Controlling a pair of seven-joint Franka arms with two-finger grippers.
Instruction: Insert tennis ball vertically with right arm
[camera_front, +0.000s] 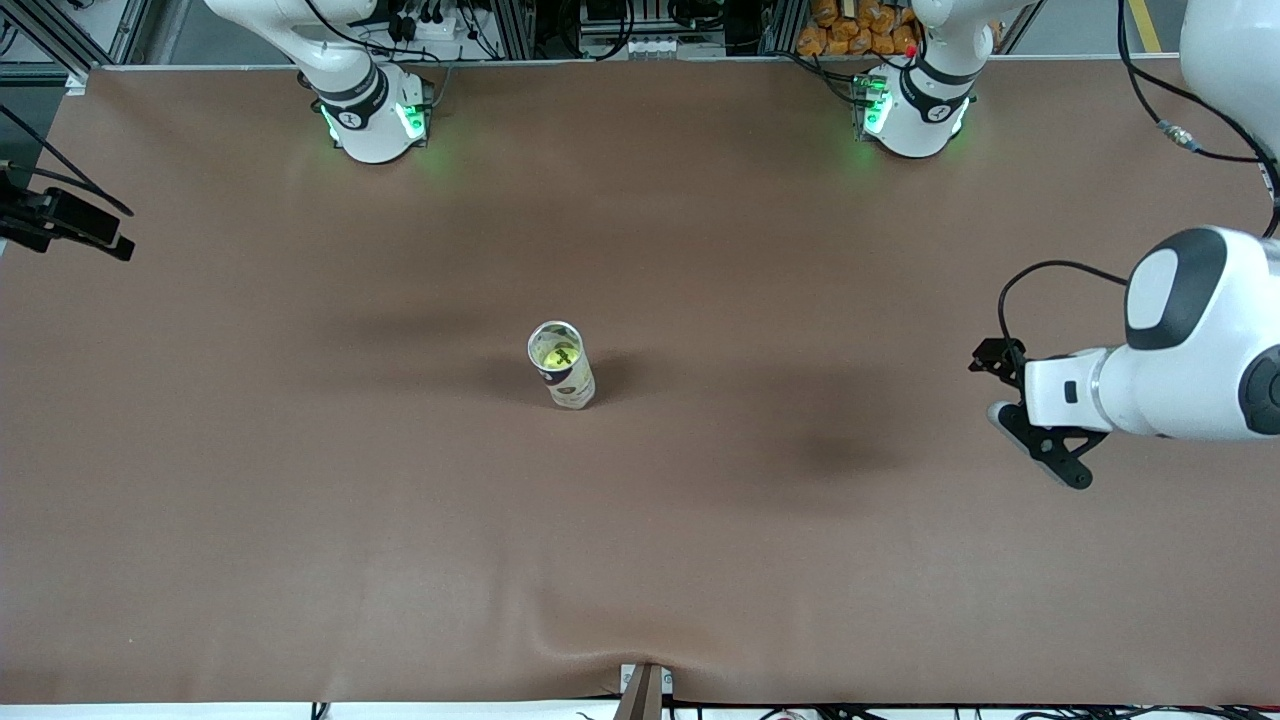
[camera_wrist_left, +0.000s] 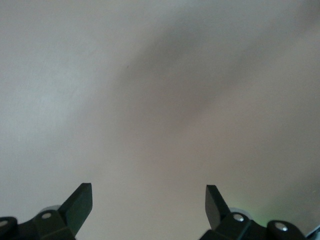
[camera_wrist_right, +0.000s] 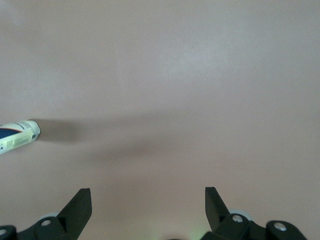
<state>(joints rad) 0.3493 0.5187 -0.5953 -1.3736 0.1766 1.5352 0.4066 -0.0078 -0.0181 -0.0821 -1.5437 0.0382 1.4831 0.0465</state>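
Both grippers stand wide apart at the fingers with nothing between them. From the right wrist view, the right gripper (camera_wrist_right: 148, 200) hangs over bare brown surface (camera_wrist_right: 190, 75), its two dark fingers (camera_wrist_right: 80, 205) spread, and the lower end of the clear tube (camera_wrist_right: 17, 135) shows at the edge of that picture, well apart from the gripper. In the front view I can see the right gripper itself at the left edge, and the right arm's base (camera_front: 370, 120) with its green lights at the top of the picture.

Standing upright near the middle of the surface is the tube (camera_front: 562, 365), a clear can with a printed label. Looking down through its open mouth, the yellow-green tennis ball (camera_front: 556, 352) sits inside it. No ball lies loose on the surface.

Toward the left arm's end of the table, the left gripper (camera_front: 1040, 445) is up in the air over bare surface, well away from the tube. Its own wrist view shows its gripper (camera_wrist_left: 148, 200) spread wide over plain covering; this arm is moving.

Around the tube the brown covering is smooth, with a soft shadow beside the can. The black right gripper (camera_front: 65, 225) juts in at the right arm's end of the table, well clear of the can.
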